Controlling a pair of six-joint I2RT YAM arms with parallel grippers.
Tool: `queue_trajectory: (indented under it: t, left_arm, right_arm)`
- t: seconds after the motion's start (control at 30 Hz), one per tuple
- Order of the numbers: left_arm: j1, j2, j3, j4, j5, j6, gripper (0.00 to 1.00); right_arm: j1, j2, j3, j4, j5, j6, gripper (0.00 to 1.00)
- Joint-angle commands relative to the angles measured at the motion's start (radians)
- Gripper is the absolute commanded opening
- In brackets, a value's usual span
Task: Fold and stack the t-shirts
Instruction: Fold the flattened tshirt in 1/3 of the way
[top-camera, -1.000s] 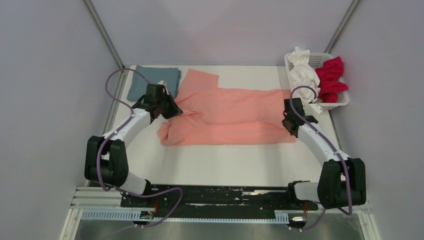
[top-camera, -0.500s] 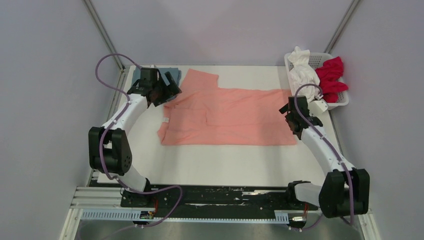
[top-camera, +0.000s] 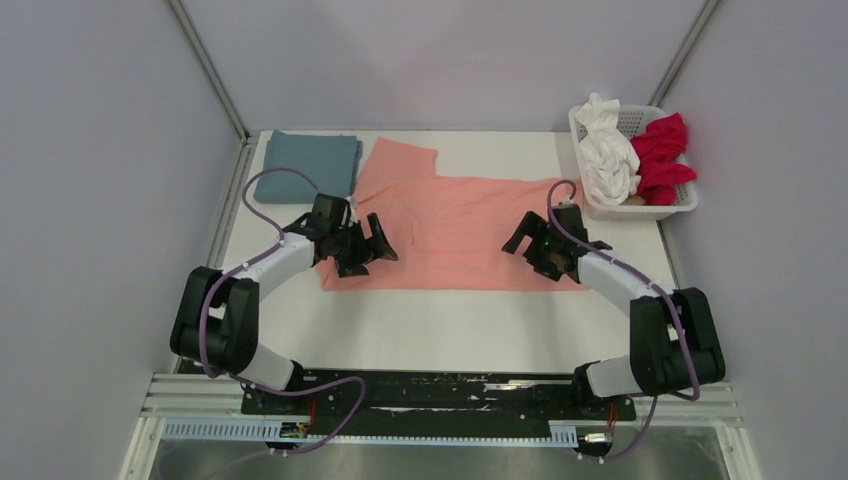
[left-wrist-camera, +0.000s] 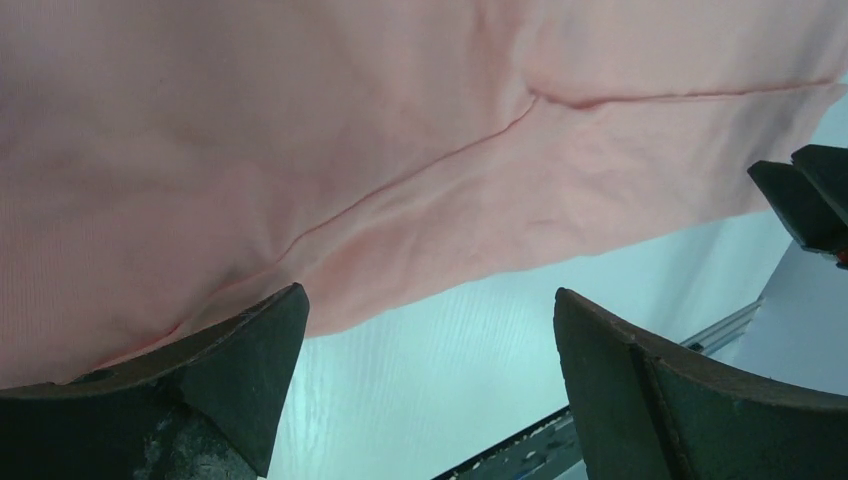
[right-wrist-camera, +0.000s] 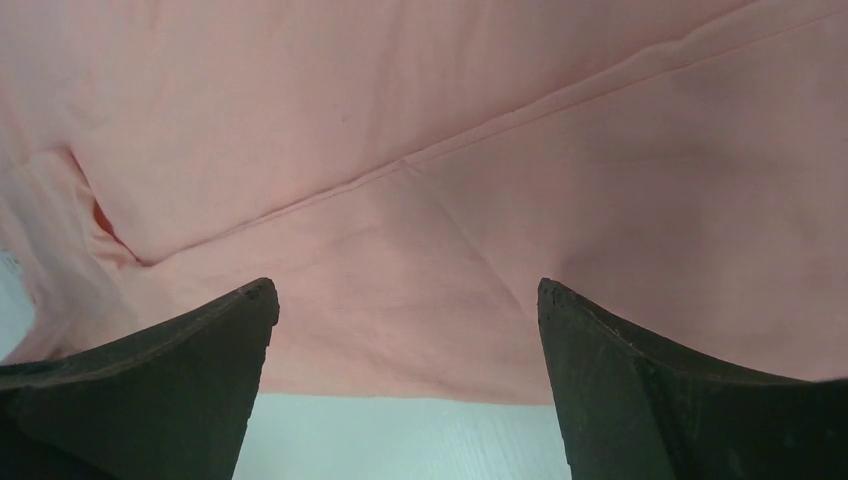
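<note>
The salmon-pink t-shirt (top-camera: 455, 225) lies spread flat across the middle of the table, one sleeve pointing to the back left. My left gripper (top-camera: 367, 250) is open and low at the shirt's near left corner, with nothing between its jaws. My right gripper (top-camera: 532, 250) is open over the near right part of the hem, also holding nothing. The left wrist view has pink cloth (left-wrist-camera: 400, 150) and bare table ahead of the left gripper (left-wrist-camera: 430, 292). Pink fabric (right-wrist-camera: 420, 160) fills the right wrist view beyond the right gripper (right-wrist-camera: 407, 285). A folded blue-grey t-shirt (top-camera: 308, 160) rests at the back left.
A white lattice basket (top-camera: 682, 208) at the back right holds a crumpled white t-shirt (top-camera: 607, 155) and a crimson t-shirt (top-camera: 662, 155). Bare white table (top-camera: 450, 330) runs between the pink shirt and the arm bases. Grey walls close in both sides.
Both grippers have gone from shut to open and let go of the pink shirt. Both arms have swung in toward the middle of its near edge. The shirt now lies flatter.
</note>
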Motion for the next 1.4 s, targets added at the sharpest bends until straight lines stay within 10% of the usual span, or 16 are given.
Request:
queue_trajectory:
  t: [0.0,0.5,1.37]
  left_arm:
    - [0.002,-0.034,-0.038,0.055,-0.039,-0.019,1.0]
    - [0.086,0.106,-0.009,-0.045,-0.171,-0.019,1.0]
    - [-0.151,-0.532,-0.464,-0.434,-0.237,-0.322,1.0]
  right_arm:
    - [0.013,0.091,0.055,0.063,-0.042,-0.054,1.0]
    - [-0.015,0.162,0.004,-0.037,0.126,-0.096,1.0]
    - [0.097,-0.49,-0.287,-0.597,0.06,0.217,1.0]
